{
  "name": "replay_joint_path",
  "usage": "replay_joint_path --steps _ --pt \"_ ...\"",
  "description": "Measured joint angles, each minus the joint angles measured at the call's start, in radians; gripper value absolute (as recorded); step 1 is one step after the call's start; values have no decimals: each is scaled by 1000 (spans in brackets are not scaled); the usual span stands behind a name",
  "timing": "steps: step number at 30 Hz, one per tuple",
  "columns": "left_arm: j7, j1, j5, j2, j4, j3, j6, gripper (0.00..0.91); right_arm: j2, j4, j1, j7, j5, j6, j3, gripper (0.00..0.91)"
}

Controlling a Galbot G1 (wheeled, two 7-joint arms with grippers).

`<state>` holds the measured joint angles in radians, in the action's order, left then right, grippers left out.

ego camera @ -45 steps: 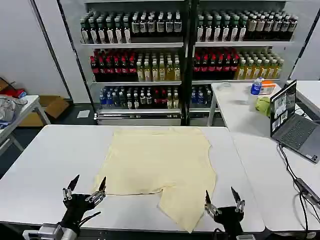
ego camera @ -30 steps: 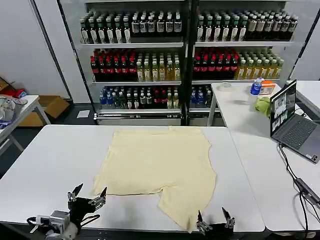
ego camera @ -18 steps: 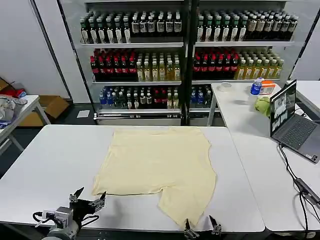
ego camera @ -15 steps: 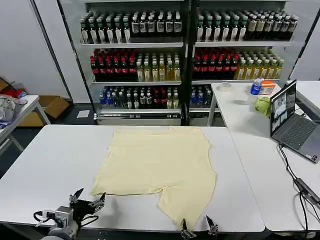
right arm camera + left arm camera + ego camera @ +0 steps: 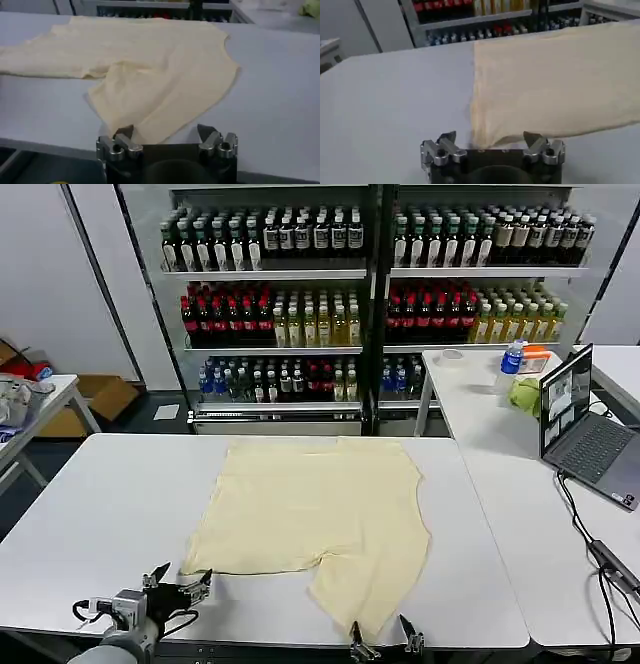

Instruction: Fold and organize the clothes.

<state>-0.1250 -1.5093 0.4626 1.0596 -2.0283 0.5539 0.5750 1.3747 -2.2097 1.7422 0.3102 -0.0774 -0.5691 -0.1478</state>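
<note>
The clothes are one pale cream-yellow T-shirt point(image 5: 315, 514) spread flat on the white table point(image 5: 90, 514), with a sleeve flap reaching the front edge. My left gripper point(image 5: 178, 582) is open low at the table's front, just short of the shirt's near left corner point(image 5: 485, 132). That gripper point(image 5: 490, 141) has the corner lying between its spread fingers, untouched. My right gripper point(image 5: 381, 636) is open at the front edge, at the tip of the sleeve flap point(image 5: 145, 125). Seen from its wrist, this gripper point(image 5: 164, 132) holds nothing.
A second white table point(image 5: 500, 399) at the right carries a laptop point(image 5: 580, 424), a lime-green lump point(image 5: 527, 394) and a bottle point(image 5: 512, 356). Cables point(image 5: 600, 554) trail over the right edge. Shelves of bottles point(image 5: 370, 294) stand behind. A side table point(image 5: 30, 409) is at the far left.
Both grippers have dropped lower toward the table's front edge. The right one has also shifted left, to the tip of the sleeve flap. The flap has shifted slightly left; the rest of the shirt has hardly moved.
</note>
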Motion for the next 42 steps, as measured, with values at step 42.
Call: replay_joint_path --steps 42 --pt "1 -76 37 41 -132 58 4 10 -120 -219 159 -54 -53 31 -116 0"
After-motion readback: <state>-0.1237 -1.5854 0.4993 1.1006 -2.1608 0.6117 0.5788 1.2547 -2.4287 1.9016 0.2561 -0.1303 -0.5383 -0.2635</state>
